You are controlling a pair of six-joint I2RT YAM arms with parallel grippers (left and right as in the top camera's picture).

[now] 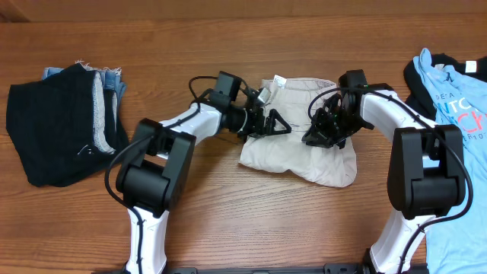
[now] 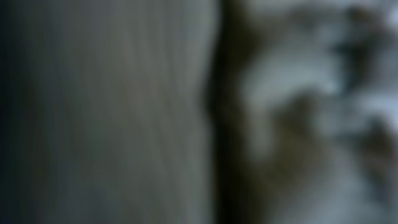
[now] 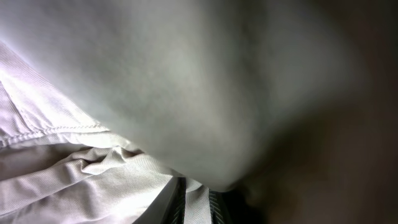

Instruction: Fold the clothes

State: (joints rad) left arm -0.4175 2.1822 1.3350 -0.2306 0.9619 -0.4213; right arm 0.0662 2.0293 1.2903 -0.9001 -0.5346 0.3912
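Find the wooden table (image 1: 228,228) under both arms. At its left end you see a stack (image 1: 53,122) of black and denim garments. The beige shorts (image 1: 304,156) lie crumpled at centre, between the arms, waistband toward the far edge. A light blue shirt (image 1: 456,99) lies at the right end. The left gripper (image 1: 278,124) sits at the shorts' left edge, fingers spread apart. The right gripper (image 1: 323,133) pinches a fold of the shorts.

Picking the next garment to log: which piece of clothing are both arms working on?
The beige shorts in the middle; the dark pile sits far left and the light blue shirt far right, neither reached.
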